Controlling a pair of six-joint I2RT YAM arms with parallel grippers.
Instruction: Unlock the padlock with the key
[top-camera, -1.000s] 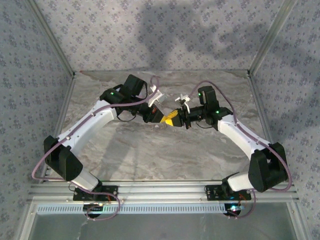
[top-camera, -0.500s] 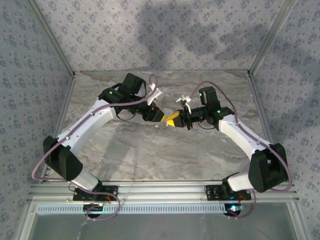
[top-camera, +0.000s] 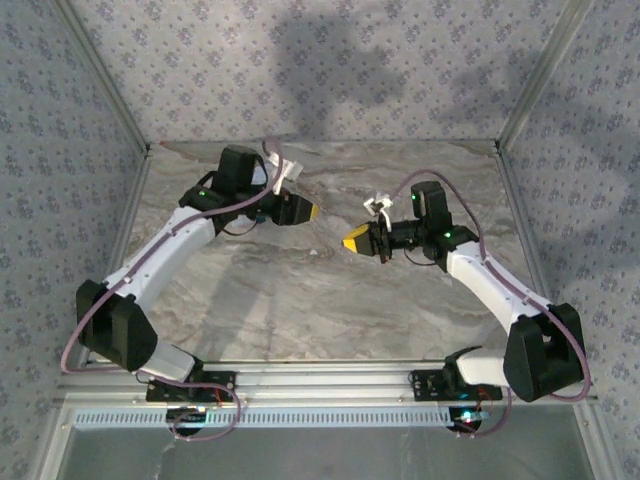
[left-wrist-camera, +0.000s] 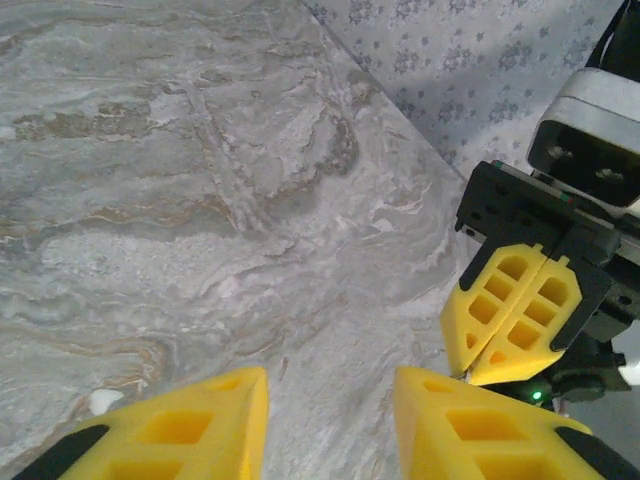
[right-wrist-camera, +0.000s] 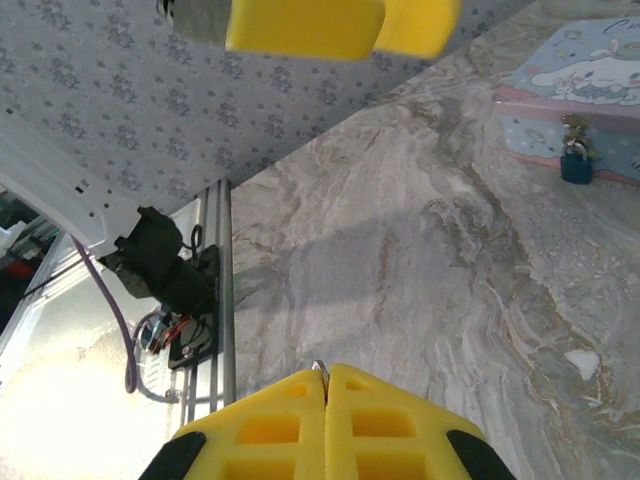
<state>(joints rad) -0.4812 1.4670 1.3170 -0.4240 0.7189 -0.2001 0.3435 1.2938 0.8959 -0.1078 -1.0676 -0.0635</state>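
Yellow-tipped, our left gripper stands spread and empty; our right gripper is pressed together on a metal sliver we take for the key; the padlock hangs on the pale blue tin, well apart; such a thin pinch could twist at the keyhole, and the unsteadied lock swing away
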